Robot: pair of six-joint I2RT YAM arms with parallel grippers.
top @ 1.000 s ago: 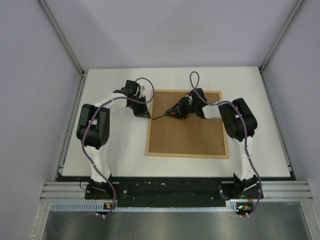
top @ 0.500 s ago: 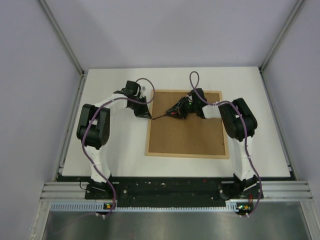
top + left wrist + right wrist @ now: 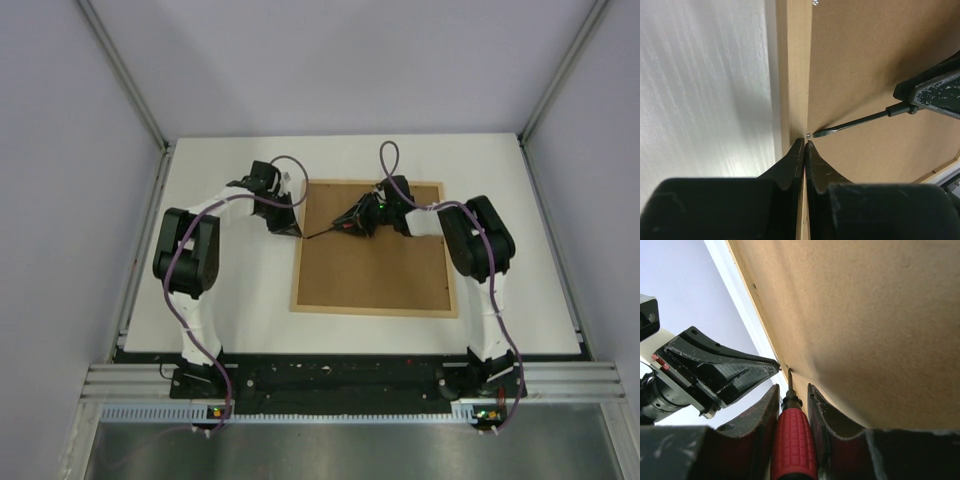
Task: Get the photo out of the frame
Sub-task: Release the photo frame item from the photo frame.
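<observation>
We see the frame [image 3: 375,311] lying face down on the white table [image 3: 240,320], near its middle, with the plain brown backing board [image 3: 375,265] turned up. The photo does not show in any view. We judge that it sits under the board, which would explain why the work goes on at the back.

The right gripper [image 3: 358,222] reaches in from the right over the far half of the board. Its 2 fingers are clamped on the red ribbed handle of a screwdriver [image 3: 794,440]. The thin dark shaft runs leftward, low over the board, so that the tip meets the left rim of the frame. There the board tucks under the wood, a sensible place to pry or to bend back a holding tab.

The left gripper [image 3: 804,145] comes from the left with its fingers pressed tight together and nothing between them. The paired tips rest at the same spot on the left rim, just beside the screwdriver tip. We take this as bracing the frame against the push, or as waiting to catch a lifted edge. A tiny bright speck sits between the 2 tips, too small for us to name.

We find no brand, label or writing that can be read on the frame, board, tool or arms.
</observation>
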